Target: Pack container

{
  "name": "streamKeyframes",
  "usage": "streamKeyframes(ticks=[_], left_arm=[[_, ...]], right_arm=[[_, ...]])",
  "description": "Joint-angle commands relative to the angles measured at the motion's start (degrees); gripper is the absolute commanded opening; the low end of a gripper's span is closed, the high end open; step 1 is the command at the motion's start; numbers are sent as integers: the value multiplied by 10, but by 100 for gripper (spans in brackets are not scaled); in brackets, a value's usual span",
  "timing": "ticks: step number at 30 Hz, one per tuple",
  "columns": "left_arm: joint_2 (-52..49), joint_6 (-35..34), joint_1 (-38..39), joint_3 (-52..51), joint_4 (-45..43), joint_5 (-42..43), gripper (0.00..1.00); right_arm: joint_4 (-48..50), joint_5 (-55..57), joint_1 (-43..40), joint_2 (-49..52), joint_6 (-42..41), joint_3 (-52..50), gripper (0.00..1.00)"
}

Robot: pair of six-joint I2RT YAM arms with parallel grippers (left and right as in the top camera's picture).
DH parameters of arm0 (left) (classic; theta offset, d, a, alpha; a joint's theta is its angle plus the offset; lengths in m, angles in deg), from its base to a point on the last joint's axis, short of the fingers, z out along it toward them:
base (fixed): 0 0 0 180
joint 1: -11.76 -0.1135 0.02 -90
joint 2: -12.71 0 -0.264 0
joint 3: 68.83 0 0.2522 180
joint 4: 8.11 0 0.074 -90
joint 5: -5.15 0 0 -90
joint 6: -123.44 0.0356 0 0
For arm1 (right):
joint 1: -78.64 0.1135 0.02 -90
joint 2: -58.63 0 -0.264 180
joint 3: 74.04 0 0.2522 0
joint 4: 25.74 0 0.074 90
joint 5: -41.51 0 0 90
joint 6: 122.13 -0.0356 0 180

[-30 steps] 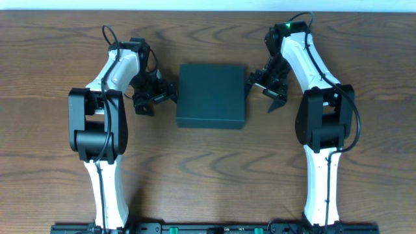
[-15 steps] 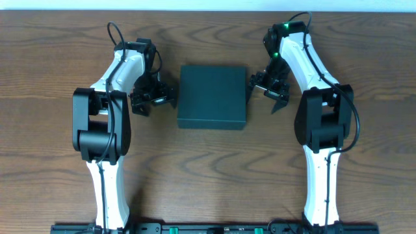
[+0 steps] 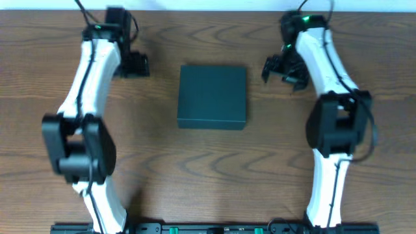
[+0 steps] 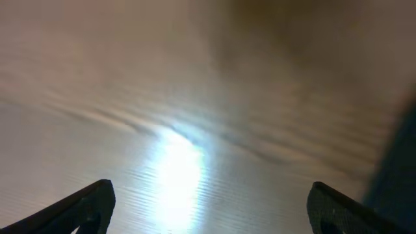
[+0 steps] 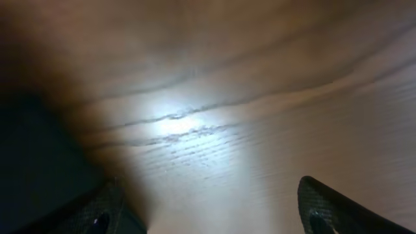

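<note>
The container (image 3: 212, 96), a dark teal-black square box, lies with its lid shut at the middle of the wooden table. Its dark edge shows blurred at the right of the left wrist view (image 4: 398, 162) and at the left of the right wrist view (image 5: 32, 162). My left gripper (image 3: 133, 65) is open and empty, raised at the back left, apart from the box. My right gripper (image 3: 281, 70) is open and empty, just right of the box's back right corner. Both wrist views (image 4: 208, 208) (image 5: 214, 211) show only bare wood between the fingers.
The wooden table (image 3: 208, 169) stretches in front of the box. Its far edge runs along the top of the overhead view. No snack cans or other objects show.
Both arms have drawn away from the box's sides. The left arm swung up and back to the left; the right gripper rose back and right. The box has not moved.
</note>
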Motion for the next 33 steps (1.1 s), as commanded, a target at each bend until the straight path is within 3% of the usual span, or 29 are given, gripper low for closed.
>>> streamKeyframes(ticks=[1, 7, 13, 18, 23, 29, 33], left_arm=[[72, 83, 3, 38, 4, -21, 95], [192, 99, 3, 51, 42, 4, 95], [312, 98, 4, 51, 177, 88, 95], [432, 97, 54, 51, 249, 81, 95], [547, 73, 74, 51, 311, 61, 95], [666, 33, 74, 40, 370, 64, 95], [759, 16, 74, -26, 370, 68, 95]], right_arm=[[6, 22, -8, -113, 83, 26, 88], [-6, 22, -8, -250, 138, 26, 87], [-78, 22, -8, -359, 183, 26, 84], [-160, 5, -5, -433, 222, 24, 83], [-163, -24, 8, -534, 225, 5, 84], [-163, -24, 40, -673, 231, -52, 85], [-163, -36, 45, -814, 241, -171, 85]])
